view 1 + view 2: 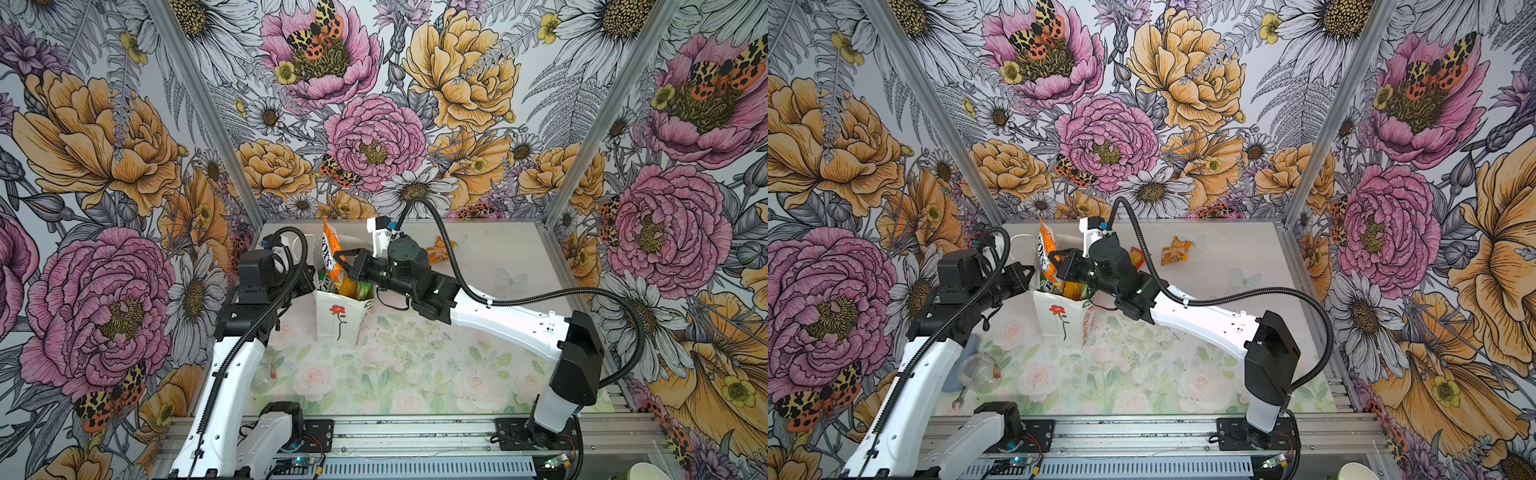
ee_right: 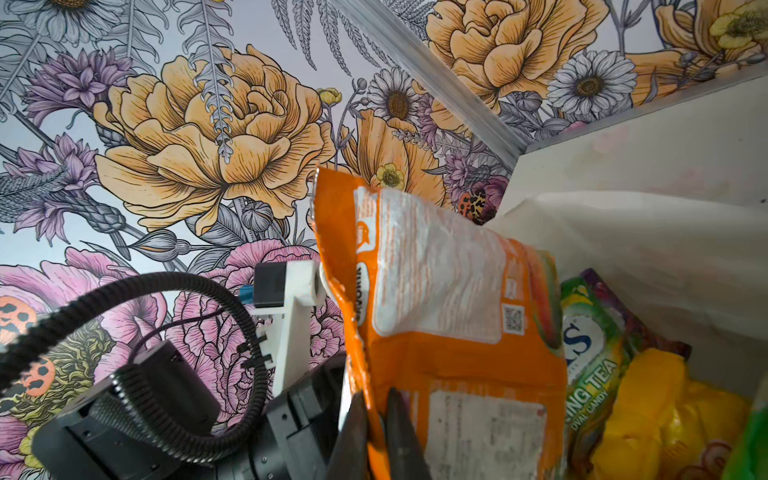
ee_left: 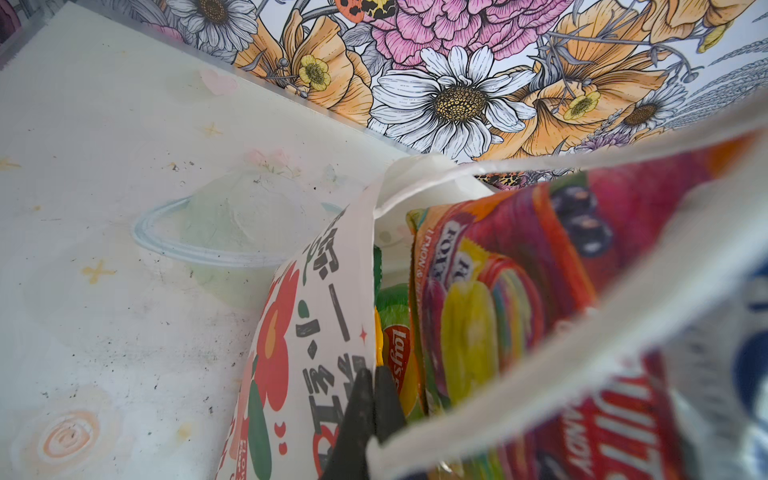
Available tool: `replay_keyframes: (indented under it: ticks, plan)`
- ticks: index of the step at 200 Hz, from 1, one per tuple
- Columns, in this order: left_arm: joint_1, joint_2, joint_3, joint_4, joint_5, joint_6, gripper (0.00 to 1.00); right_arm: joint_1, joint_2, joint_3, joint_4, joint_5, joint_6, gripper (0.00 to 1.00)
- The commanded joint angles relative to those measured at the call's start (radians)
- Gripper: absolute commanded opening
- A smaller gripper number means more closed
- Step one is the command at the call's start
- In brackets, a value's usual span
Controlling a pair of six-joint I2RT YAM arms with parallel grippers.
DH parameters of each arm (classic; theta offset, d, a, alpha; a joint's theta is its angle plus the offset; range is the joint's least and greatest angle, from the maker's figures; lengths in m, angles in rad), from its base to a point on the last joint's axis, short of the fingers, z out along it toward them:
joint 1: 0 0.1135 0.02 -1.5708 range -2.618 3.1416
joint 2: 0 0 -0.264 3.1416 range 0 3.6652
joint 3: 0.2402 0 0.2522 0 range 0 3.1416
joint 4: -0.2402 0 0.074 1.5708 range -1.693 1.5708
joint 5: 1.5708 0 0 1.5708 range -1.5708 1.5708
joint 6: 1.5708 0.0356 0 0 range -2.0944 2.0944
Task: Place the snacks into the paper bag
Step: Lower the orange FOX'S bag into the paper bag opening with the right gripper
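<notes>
Left gripper is clamped hard on the bag. One black finger sits outside on the printed side wall, its mate is inside, and the paper rim is nipped between them with no gap showing. The bag stands upright on the table, mouth open, red flower on the face turned away from the back wall. Just past the inner finger, down in the bag, there's a green-and-yellow Lay's packet. On the outer finger's side, beyond the bag wall, a faded ringed planet is printed on the table.

Over to the right gripper: its fingers are squeezed almost together, pinching the lower part of the orange packet. The plastic runs straight between the two dark tips. The packet rises upright from those fingertips, back panel and QR code facing the wrist camera. In both top views its top pokes well above the bag's rim while its lower part sits in the bag's mouth. How far down it reaches I cannot tell.

Close beside the right fingers, already inside the bag, is a green candy pack.

Not everything is in. Well to the right of the right fingers, toward the back wall, a loose packet in orange and yellow lies flat on the table. A small red packet lies near it, partly hidden by the arm.
</notes>
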Motion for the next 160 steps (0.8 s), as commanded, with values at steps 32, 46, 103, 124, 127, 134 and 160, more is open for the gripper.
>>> replay_keyframes:
  ticks: [32, 46, 103, 124, 127, 134, 160]
  plan:
    - [0.000, -0.017, 0.007, 0.086, 0.030, -0.009, 0.04, 0.006, 0.071, 0.024, 0.024, 0.007, 0.049, 0.00]
    - [0.000, -0.019, 0.007, 0.086, 0.031, -0.008, 0.03, 0.006, 0.090, 0.033, 0.002, 0.002, 0.057, 0.00]
    - [-0.001, -0.021, 0.006, 0.086, 0.031, -0.008, 0.03, 0.006, 0.130, 0.055, -0.046, -0.007, 0.065, 0.00]
    - [-0.001, -0.021, 0.008, 0.086, 0.034, -0.007, 0.03, 0.005, 0.141, 0.081, -0.104, 0.009, 0.049, 0.00]
    - [-0.001, -0.021, 0.008, 0.086, 0.035, -0.007, 0.03, 0.004, 0.143, 0.087, -0.114, 0.007, 0.041, 0.00]
    - [-0.002, -0.021, 0.009, 0.086, 0.037, -0.007, 0.03, 0.003, 0.152, 0.107, -0.143, 0.003, 0.028, 0.00]
    - [-0.002, -0.021, 0.010, 0.087, 0.049, -0.006, 0.03, -0.002, 0.175, 0.165, -0.255, 0.007, -0.015, 0.00]
